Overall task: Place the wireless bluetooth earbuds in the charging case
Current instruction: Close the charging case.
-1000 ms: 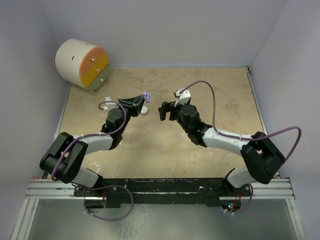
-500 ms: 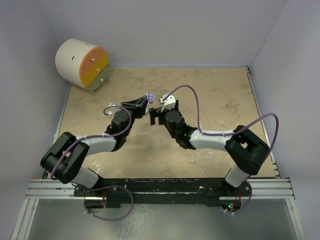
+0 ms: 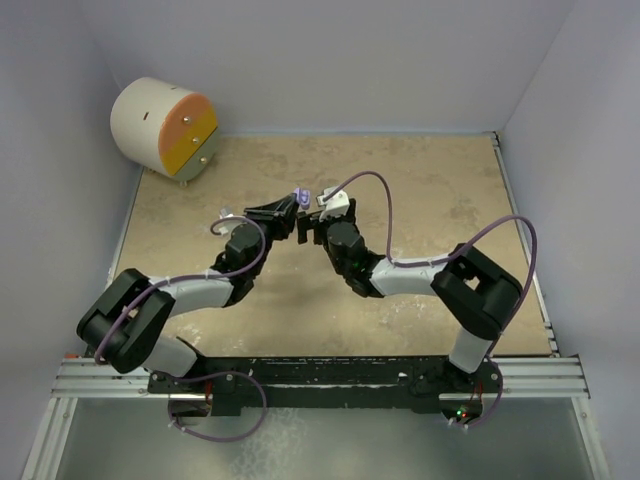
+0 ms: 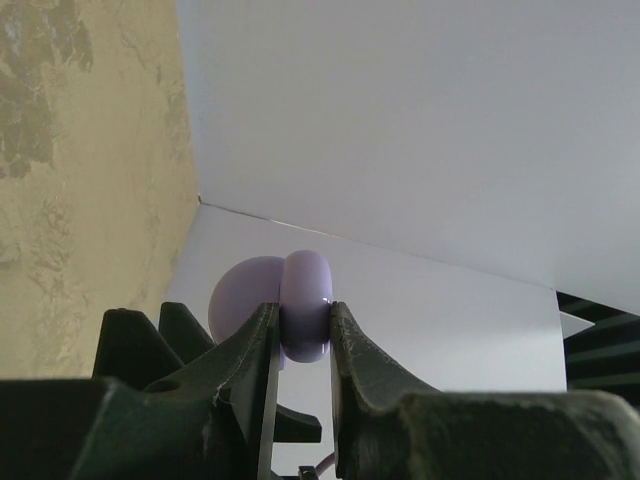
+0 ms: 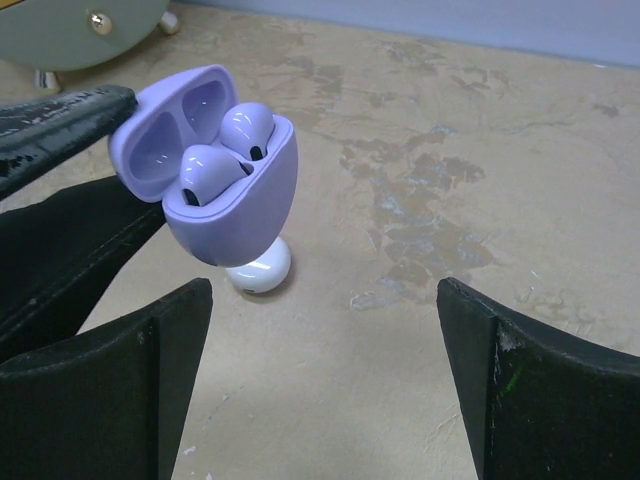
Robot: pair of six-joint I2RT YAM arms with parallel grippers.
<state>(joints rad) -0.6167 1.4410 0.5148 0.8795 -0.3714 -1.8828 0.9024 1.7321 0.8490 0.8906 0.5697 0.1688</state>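
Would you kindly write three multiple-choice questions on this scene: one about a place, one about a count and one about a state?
1. Where is the white case?
A. On the table, near the lilac case
B. Between the right gripper's fingers
C. Stacked on the lilac case's lid

2. How many earbuds sit in the lilac case?
A. None
B. One
C. Two

3. What state is the lilac case's lid in?
A. Open
B. Shut
C. Missing

Answers:
1 A: the right wrist view shows it on the table just below the lilac case, and the right gripper is open and empty.
2 C: two lilac earbuds show side by side in the case.
3 A: the lid is hinged back while the left gripper pinches the case.
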